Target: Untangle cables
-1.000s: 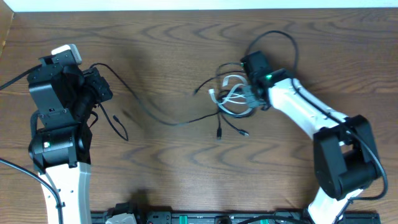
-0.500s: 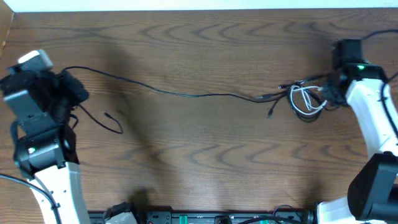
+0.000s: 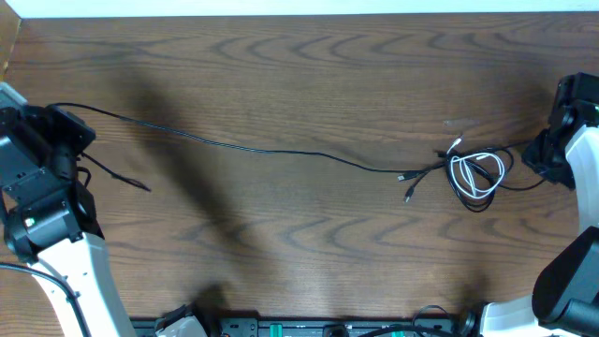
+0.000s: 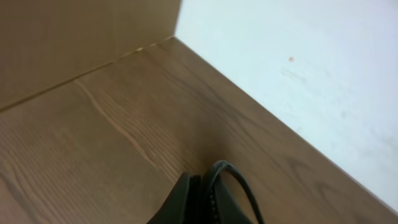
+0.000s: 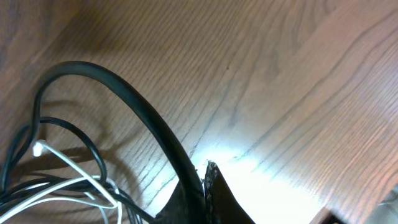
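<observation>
The long black cable (image 3: 281, 152) stretches across the table from my left gripper (image 3: 80, 131) to a small tangle at the right. There it winds round the looped white cable (image 3: 475, 174). A short black tail with a plug (image 3: 140, 185) trails below the left gripper. My right gripper (image 3: 541, 157) sits just right of the tangle. In the left wrist view the gripper (image 4: 202, 183) is shut on a loop of the black cable (image 4: 239, 180). My right gripper (image 5: 205, 175) is shut on the black cable (image 5: 130, 99), with the white cable (image 5: 68, 163) to its left.
A black rail with equipment (image 3: 309, 328) runs along the table's front edge. A white wall (image 4: 298, 68) and a brown board (image 4: 74, 31) meet at the table's far left corner. Bare table top lies close to the right gripper.
Both arms have swung outward, left arm leftward and right arm rightward. The black cable has been drawn out nearly straight, and the white loop and tangle have been dragged to the right.
</observation>
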You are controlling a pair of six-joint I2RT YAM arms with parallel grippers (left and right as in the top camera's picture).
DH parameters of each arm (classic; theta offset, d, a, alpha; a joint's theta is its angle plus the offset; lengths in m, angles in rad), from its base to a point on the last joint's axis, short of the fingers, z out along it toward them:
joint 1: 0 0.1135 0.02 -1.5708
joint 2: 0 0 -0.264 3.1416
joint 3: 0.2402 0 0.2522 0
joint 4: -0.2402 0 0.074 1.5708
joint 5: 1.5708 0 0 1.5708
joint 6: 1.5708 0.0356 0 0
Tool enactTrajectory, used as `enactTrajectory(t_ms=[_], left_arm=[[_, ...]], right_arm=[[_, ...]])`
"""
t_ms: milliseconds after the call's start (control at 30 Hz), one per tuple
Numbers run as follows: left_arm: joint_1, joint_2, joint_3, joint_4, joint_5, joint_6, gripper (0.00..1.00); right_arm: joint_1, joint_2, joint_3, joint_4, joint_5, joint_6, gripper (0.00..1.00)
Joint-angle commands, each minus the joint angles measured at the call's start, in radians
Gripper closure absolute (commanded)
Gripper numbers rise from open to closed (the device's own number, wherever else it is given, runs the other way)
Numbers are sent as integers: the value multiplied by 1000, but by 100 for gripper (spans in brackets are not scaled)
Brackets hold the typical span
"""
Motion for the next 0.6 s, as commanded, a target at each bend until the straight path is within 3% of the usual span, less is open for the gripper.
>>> enactTrajectory(t_ms=[0, 233, 433, 500, 567], left_arm=[[18, 35, 16, 45, -36, -128, 92], [-34, 124, 16, 186, 426, -183, 89], [-162, 193, 16, 125, 650, -142, 57], [-215, 212, 16, 78, 679, -107, 39], [-270, 228, 16, 32, 699, -64, 33]], right_arm=[[-12, -10, 2, 14, -112, 8, 99], [38, -10, 2, 82, -504, -216, 99], [113, -10, 2, 94, -570, -257, 99], [140, -10, 2, 93, -568, -273, 99], [164, -10, 2, 92, -555, -276, 99]])
